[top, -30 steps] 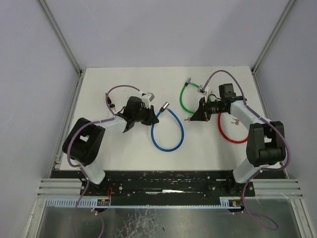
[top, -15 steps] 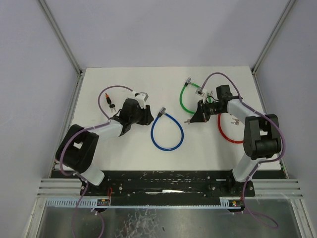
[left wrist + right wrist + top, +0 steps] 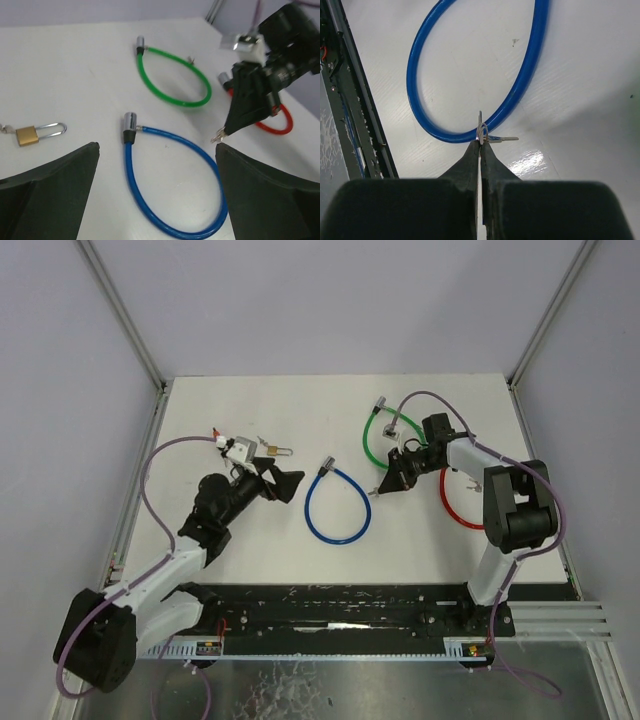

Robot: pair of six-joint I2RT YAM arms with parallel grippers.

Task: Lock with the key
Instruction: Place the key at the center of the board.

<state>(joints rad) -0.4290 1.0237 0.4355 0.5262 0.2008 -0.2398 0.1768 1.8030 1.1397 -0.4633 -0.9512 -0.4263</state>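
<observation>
Holding the key (image 3: pixel 502 139) clamped between closed fingers, the right gripper (image 3: pixel 378 486) hangs just beside the blue cable lock (image 3: pixel 337 537), at its 2 o'clock; the left gripper (image 3: pixel 288 486) stands with fingers wide apart, gripping nothing; the brass padlock (image 3: pixel 272 449) lies near it at 12 o'clock; the green cable lock (image 3: pixel 368 440) lies at 12 o'clock from the key.

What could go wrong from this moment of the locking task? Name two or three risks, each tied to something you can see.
The right gripper pinches the key at its very fingertips, so it may twist or slip when pressed into a keyhole.
The left gripper is open and holds nothing, so the blue cable lock lies loose and may slide away.
A brass padlock and a green cable lock lie nearby, so the wrong lock might be chosen.
</observation>
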